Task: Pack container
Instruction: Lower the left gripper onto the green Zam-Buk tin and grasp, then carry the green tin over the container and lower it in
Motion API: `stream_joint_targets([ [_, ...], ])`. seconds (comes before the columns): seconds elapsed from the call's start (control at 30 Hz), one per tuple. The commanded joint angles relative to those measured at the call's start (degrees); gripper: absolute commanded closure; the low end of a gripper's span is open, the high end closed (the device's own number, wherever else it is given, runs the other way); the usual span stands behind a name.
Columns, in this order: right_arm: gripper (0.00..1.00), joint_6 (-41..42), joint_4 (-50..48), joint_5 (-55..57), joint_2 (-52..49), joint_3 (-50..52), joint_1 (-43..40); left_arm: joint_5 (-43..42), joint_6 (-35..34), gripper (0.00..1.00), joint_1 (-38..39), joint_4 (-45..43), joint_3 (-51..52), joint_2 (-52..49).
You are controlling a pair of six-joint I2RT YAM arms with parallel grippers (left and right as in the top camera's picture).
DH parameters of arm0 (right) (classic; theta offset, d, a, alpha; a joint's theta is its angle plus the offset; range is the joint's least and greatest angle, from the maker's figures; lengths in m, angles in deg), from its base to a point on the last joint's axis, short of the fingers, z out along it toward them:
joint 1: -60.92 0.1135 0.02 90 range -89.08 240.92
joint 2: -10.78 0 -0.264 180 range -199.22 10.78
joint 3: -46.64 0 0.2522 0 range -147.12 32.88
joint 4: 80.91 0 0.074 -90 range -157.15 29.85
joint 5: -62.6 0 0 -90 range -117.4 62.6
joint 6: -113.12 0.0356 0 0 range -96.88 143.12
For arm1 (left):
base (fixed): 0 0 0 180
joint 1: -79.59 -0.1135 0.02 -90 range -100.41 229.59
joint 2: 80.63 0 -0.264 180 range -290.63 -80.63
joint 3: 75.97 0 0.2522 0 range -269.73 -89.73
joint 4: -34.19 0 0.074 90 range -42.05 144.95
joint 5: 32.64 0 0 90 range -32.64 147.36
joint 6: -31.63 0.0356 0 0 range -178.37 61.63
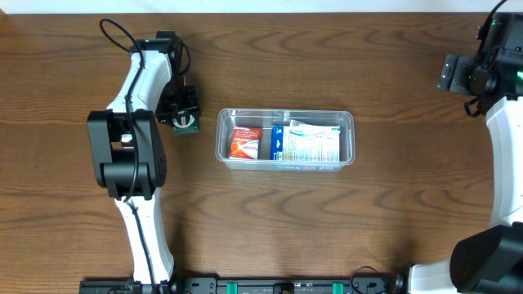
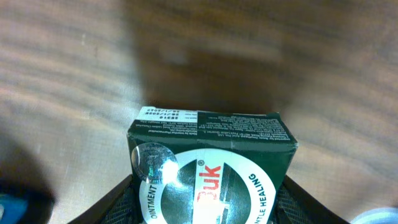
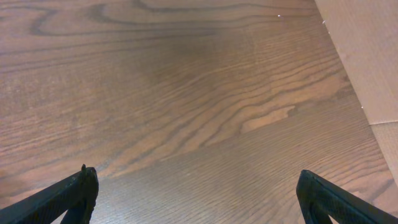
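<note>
Two things packed: an orange packet [image 1: 245, 143] and a blue and white box [image 1: 309, 144] lie side by side in the tub [image 1: 286, 113].
Left pincer [image 1: 184, 117]: closed narrow on a green box [image 2: 211, 140], one finger against each side, and the box's end pokes out ahead of the fingertips.
Why held so: gripping the sides leaves the front end free, which probably suits lowering it into the tub.
Tub from left pincer: just beside it, on the side toward the right pincer, not touching.
Right pincer [image 3: 196, 186]: spread wide over the bare table [image 1: 327, 229], holding nothing, with the tub well apart from it.
Why it waits there: probably to stay clear while the left arm works alone.
Overhead only: the whole tub, what is in it, and how little floor is left, so the green box may have to go on top.
Left wrist only: the box's label, with "OINTMENT", "HEALING" and a round silver seal. The tub is out of view but for a bit of its rim at the lower right corner.
Right wrist only: the wide gap between its fingers, and a tan board [image 3: 367, 56] beyond its right finger.
</note>
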Motion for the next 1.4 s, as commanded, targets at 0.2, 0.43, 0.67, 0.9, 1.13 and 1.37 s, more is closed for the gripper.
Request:
stream_joint_targets([
  [0.2,0.01,0.8,0.1,0.0,-0.1,0.0,-0.2,-7.0,0.3,0.48,-0.1,6.3,-4.5,15.7],
  [0.43,0.01,0.8,0.1,0.0,-0.1,0.0,-0.2,-14.8,0.4,0.48,3.6,10.8,-4.5,25.3],
  [0.67,0.01,0.8,0.1,0.0,-0.1,0.0,-0.2,-14.5,0.5,0.47,14.4,13.4,-3.7,27.1],
  [0.9,0.01,0.8,0.1,0.0,-0.1,0.0,-0.2,-6.5,-2.6,0.47,23.3,11.3,0.9,25.0],
  [1.13,0.01,0.8,0.1,0.0,-0.1,0.0,-0.2,-0.8,-6.7,0.47,26.6,7.3,4.2,21.1],
  [1.37,0.01,0.8,0.1,0.0,-0.1,0.0,-0.2,2.8,-7.9,0.47,26.7,2.8,8.7,16.0],
])
